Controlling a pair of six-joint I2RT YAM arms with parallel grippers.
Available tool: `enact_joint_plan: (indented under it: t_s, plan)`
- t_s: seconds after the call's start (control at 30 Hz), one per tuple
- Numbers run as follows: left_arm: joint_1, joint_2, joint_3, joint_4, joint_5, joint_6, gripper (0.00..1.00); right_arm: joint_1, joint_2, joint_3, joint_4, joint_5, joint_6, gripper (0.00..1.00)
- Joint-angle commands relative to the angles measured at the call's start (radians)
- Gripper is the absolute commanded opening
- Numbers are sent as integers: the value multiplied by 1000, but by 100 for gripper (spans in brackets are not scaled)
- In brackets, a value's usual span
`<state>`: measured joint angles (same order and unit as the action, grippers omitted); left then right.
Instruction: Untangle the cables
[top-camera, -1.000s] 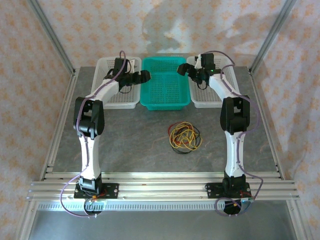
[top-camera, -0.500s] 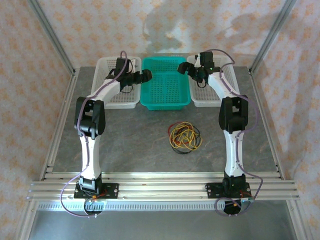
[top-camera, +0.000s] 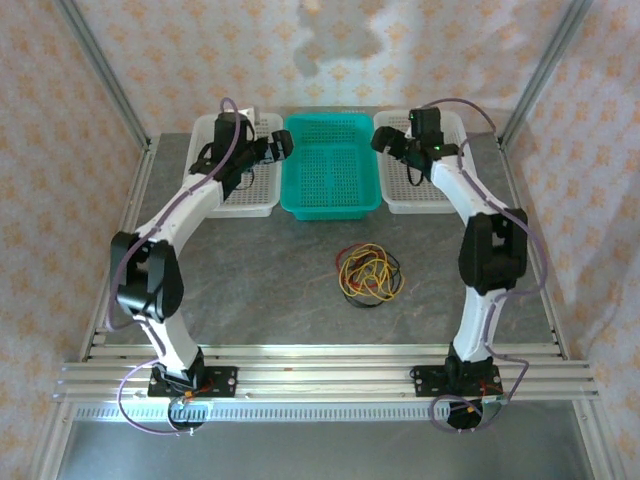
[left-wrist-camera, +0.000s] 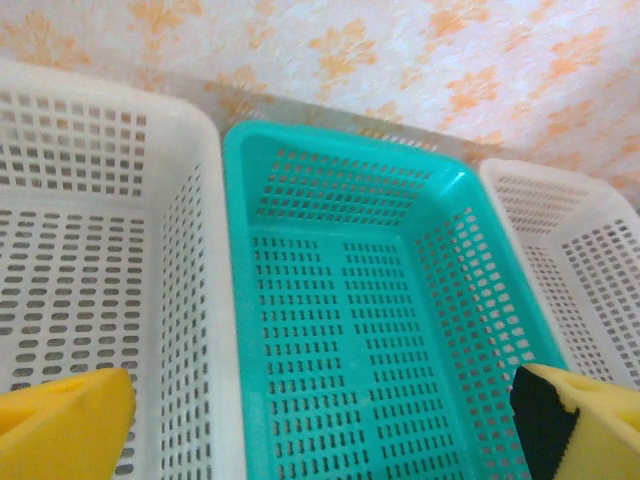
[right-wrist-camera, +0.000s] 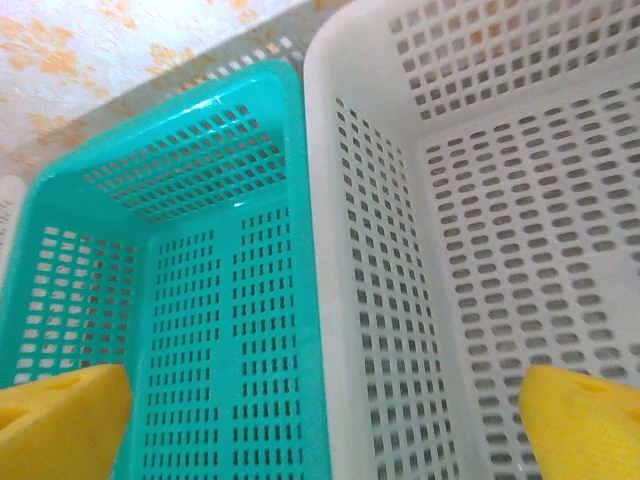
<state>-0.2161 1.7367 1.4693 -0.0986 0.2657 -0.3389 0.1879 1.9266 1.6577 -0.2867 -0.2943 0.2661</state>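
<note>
The cables (top-camera: 368, 273) lie in one tangled heap of yellow, red and black loops on the grey table, right of centre and in front of the baskets. Both grippers hover far behind them, over the baskets. My left gripper (top-camera: 283, 146) is open above the seam between the left white basket and the teal one, and its yellow fingers (left-wrist-camera: 60, 425) stand wide apart around nothing (left-wrist-camera: 320, 430). My right gripper (top-camera: 382, 140) is open over the seam between the teal basket and the right white basket, with nothing between its fingers (right-wrist-camera: 60, 420).
Three baskets stand in a row at the back: a white one (top-camera: 225, 200), a teal one (top-camera: 330, 207) and another white one (top-camera: 425, 203). Their insides look empty in the wrist views (left-wrist-camera: 340, 300) (right-wrist-camera: 520, 250). Metal frame posts rise at the table's corners.
Both arms have swung their elbows outward, the left one far to the left and nearer. The grippers stayed over the baskets, shifting slightly. The cables have not moved.
</note>
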Motion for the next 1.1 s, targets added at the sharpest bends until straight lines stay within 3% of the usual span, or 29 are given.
enact_joint_plan:
  t_s: [0.0, 0.23, 0.57, 0.87, 1.07]
  plan:
    - [-45, -70, -90, 36, -106, 34, 98, 26, -126, -113, 95, 87, 3, 97]
    - [-125, -229, -300, 98, -164, 19, 97, 99, -329, -368, 143, 156, 12, 93]
    - [-318, -379, -552, 164, -288, -30, 97, 286, -547, -605, 81, 339, 79, 87]
    - [-383, -526, -805, 289, -345, -196, 97, 420, -701, -777, 19, 426, 240, 77]
    - [-384, -541, -917, 352, -335, -291, 97, 443, -691, -857, 73, 413, 291, 73]
